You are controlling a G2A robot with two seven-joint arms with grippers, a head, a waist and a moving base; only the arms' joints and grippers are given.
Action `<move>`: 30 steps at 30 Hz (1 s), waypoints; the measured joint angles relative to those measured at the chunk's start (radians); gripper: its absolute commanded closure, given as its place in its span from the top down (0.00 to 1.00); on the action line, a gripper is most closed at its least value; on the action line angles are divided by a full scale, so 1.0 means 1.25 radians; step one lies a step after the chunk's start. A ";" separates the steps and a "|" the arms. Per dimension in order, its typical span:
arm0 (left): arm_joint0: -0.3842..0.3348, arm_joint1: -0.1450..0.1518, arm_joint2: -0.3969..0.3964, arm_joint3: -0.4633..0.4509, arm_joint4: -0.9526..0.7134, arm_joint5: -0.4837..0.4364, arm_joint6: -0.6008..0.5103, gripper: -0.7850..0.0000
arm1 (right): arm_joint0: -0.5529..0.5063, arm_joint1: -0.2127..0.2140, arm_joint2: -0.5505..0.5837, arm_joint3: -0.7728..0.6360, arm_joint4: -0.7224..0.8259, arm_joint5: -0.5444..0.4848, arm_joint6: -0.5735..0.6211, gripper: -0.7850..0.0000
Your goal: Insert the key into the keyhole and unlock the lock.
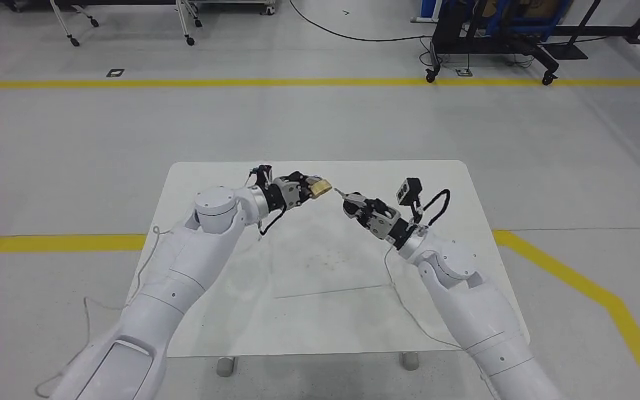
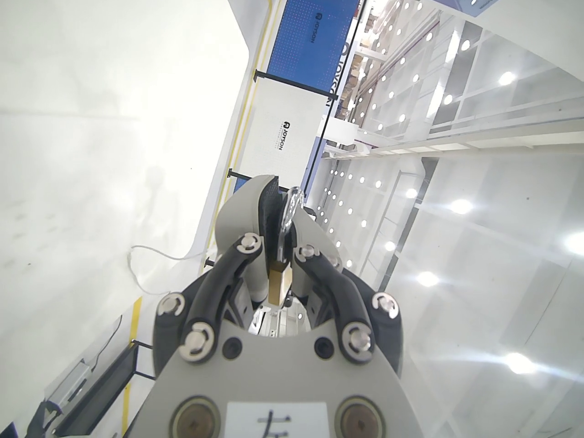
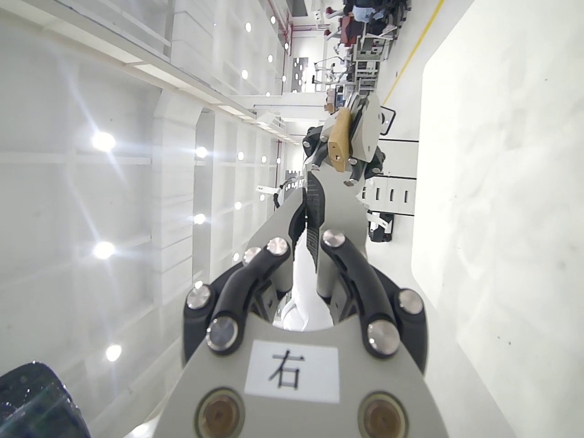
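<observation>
The left gripper [image 1: 306, 188] is clamped on the brass lock [image 1: 320, 187] and holds it in the air above the far half of the white table [image 1: 300, 320]. Just beside the lock, not touching it, the right gripper [image 1: 350, 205] has its fingers pressed together on the thin key [image 1: 340, 195]. The key's tip points at the lock's keyhole end.
</observation>
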 measured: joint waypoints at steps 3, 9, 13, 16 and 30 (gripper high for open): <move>0.002 -0.004 -0.001 0.003 -0.007 0.008 0.011 0.00 | -0.014 0.002 -0.004 -0.042 -0.030 0.080 -0.043 0.00; 0.010 -0.001 -0.015 -0.009 0.023 -0.010 0.030 0.00 | -0.025 0.000 -0.016 -0.102 -0.024 0.187 -0.091 0.00; 0.021 0.000 -0.017 -0.024 0.054 -0.017 0.040 0.00 | -0.024 -0.003 -0.019 -0.113 -0.011 0.222 -0.132 0.00; 0.029 0.001 -0.020 -0.033 0.062 -0.014 0.039 0.00 | -0.021 -0.005 -0.023 -0.111 0.004 0.244 -0.142 0.00; 0.041 -0.007 -0.014 -0.048 0.093 -0.007 0.042 0.00 | 0.003 -0.014 -0.038 -0.082 0.020 0.256 -0.185 0.00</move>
